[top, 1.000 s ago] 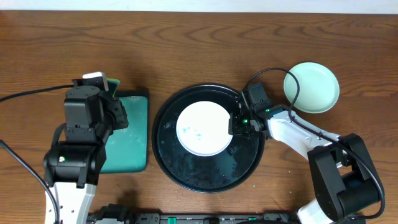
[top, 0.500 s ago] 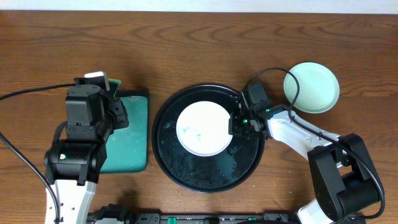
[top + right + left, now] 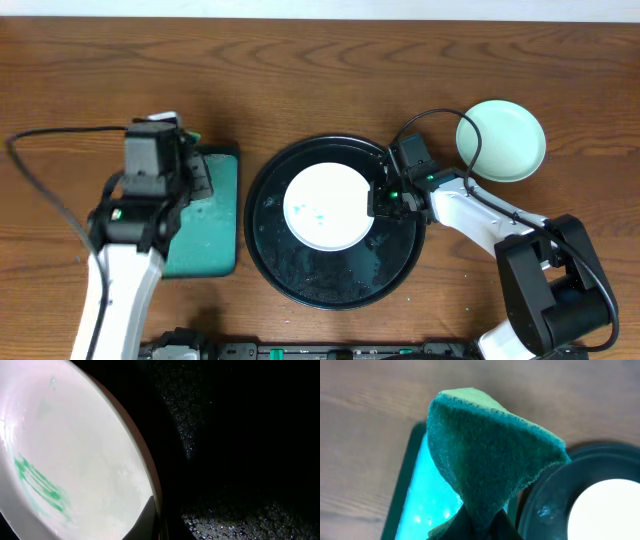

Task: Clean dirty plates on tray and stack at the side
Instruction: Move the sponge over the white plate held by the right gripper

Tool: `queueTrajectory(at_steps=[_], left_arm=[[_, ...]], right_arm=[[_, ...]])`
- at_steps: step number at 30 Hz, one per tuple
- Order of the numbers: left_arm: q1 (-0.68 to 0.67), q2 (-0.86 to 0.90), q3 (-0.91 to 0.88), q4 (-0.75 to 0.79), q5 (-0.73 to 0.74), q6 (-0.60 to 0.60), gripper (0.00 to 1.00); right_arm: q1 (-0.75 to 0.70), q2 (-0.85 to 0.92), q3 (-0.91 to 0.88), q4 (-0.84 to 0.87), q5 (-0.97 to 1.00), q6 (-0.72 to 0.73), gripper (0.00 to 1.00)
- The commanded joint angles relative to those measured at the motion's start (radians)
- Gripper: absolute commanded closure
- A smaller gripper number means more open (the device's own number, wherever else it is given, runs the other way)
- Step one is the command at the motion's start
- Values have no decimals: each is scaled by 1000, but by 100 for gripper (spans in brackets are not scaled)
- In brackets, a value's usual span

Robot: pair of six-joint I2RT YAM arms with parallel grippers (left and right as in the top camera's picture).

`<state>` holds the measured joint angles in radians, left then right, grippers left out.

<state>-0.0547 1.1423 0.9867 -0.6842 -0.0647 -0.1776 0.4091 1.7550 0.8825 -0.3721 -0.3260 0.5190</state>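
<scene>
You have two plates in view: one white plate lying face up left of centre in the single round black tray, mid-frame, and one mint-green plate face up on the table at the upper right, clear of the tray's rim. Being round, neither has a long axis; the white plate's teal smears sit in its lower left. Your right gripper pinches that plate's right rim, its arm lying across the tray's right side. A cable loops beside the mint-green plate. One teal tray lies at the left, long axis top to bottom. Your left gripper is clamped on one green sponge above the teal tray's upper edge.
</scene>
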Motion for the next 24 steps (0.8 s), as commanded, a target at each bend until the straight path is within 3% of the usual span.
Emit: queueTrajectory(at_steps=[1,7,12,19,24], left_arm=[[-3,98,-19,-16,-46,-90,93],[-3,296,-19,-58,-47,-197,93],[-3,394,-19,-72,41,-201,93],[-3,364,-19,-76,101,-201,93],[-6,300,-19,-78,225,-186,93]], right_arm=[[25,48,-13,2,56,0,99],[25,48,-13,-2,56,0,99],[25,48,-13,-4,56,0,99],[25,48,-13,-4,56,0,99],[25,48,-13,-2,56,0,99]])
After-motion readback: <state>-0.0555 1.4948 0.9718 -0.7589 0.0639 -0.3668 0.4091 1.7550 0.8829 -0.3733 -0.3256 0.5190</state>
